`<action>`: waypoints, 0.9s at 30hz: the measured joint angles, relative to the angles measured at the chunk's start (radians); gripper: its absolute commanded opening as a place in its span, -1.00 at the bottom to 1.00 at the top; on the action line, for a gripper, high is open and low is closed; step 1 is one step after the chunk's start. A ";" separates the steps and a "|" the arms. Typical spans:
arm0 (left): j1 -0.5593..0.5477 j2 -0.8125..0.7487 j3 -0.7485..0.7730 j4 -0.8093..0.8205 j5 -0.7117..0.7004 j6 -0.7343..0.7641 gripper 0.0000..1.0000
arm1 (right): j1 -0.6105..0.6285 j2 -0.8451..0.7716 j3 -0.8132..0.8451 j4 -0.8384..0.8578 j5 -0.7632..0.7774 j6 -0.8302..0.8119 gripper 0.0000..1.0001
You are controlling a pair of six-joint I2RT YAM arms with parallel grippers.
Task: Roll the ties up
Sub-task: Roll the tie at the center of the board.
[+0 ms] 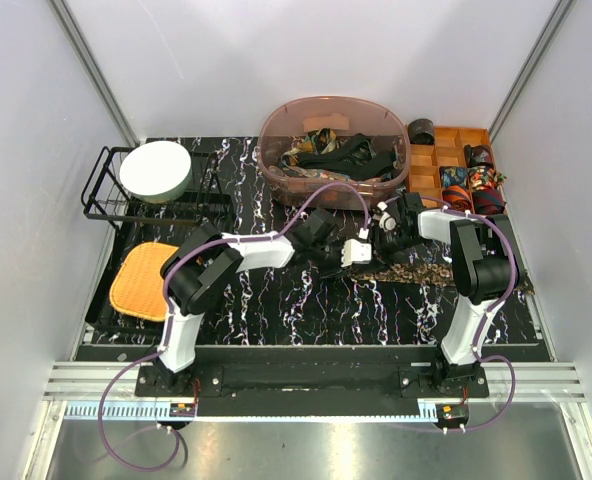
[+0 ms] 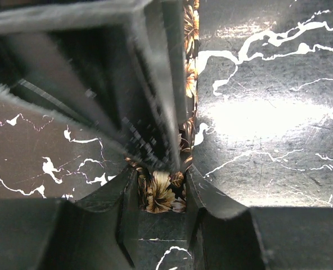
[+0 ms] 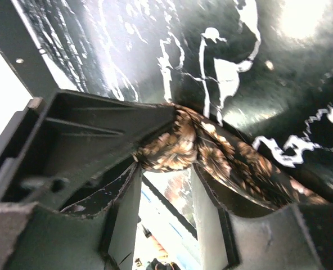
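Only close-up, floral tie [image 2: 158, 196] pinched, left tool [image 2: 161, 169]

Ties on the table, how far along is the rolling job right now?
Done: several rolled ties sit in the wooden organizer. In hand: the brown floral tie lies stretched on the table, the left gripper pinching it and the right gripper around its bunched end; only a small start of a roll shows. Left: finishing this one, plus the loose ties in the oval bin.
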 measured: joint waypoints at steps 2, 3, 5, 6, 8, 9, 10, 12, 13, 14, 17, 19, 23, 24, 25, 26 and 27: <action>-0.005 0.005 0.024 -0.040 -0.010 0.013 -0.71 | 0.000 0.000 -0.002 0.021 -0.014 0.008 -0.09; -0.006 0.008 0.034 -0.057 -0.012 0.023 -0.71 | 0.000 0.000 -0.003 0.029 -0.020 0.009 -0.10; -0.007 0.012 0.049 -0.085 -0.014 0.038 -0.71 | 0.000 0.000 -0.003 0.043 -0.023 0.010 -0.14; -0.008 0.014 0.060 -0.104 -0.013 0.050 -0.71 | 0.000 0.000 -0.003 0.047 -0.023 0.009 -0.17; -0.008 0.019 0.074 -0.129 -0.014 0.064 -0.71 | 0.000 0.000 -0.003 0.053 -0.022 0.006 -0.21; -0.008 0.021 0.082 -0.143 -0.013 0.075 -0.71 | 0.000 0.000 -0.003 0.055 -0.021 0.003 -0.21; -0.008 0.024 0.091 -0.157 -0.013 0.084 -0.71 | 0.001 0.000 -0.003 0.057 -0.020 0.000 -0.21; -0.009 0.029 0.104 -0.178 -0.012 0.094 -0.71 | 0.002 0.000 -0.003 0.058 -0.016 -0.010 -0.21; -0.009 0.031 0.109 -0.186 -0.012 0.100 -0.71 | 0.002 0.000 -0.003 0.058 -0.013 -0.015 -0.21; -0.009 0.034 0.116 -0.195 -0.011 0.104 -0.70 | 0.002 0.002 -0.003 0.057 -0.012 -0.021 -0.20; -0.009 0.048 0.146 -0.235 -0.005 0.112 -0.69 | 0.003 0.009 -0.003 0.057 -0.012 -0.037 -0.20; -0.009 0.058 0.166 -0.260 -0.001 0.114 -0.67 | 0.003 0.010 -0.003 0.059 -0.014 -0.041 -0.32; -0.009 0.069 0.191 -0.294 0.006 0.120 -0.57 | 0.004 0.011 -0.003 0.066 -0.028 -0.039 -0.96; -0.009 0.071 0.195 -0.299 0.006 0.122 -0.44 | 0.004 0.011 -0.003 0.067 -0.033 -0.035 -1.00; -0.009 0.072 0.197 -0.303 0.007 0.124 -0.37 | 0.005 0.013 -0.003 0.066 -0.033 -0.034 -1.00; -0.009 0.073 0.199 -0.305 0.007 0.125 -0.30 | 0.005 0.018 0.000 0.061 -0.032 -0.034 -1.00; -0.008 0.074 0.200 -0.307 0.008 0.126 -0.13 | 0.005 0.024 0.005 0.056 -0.032 -0.034 -1.00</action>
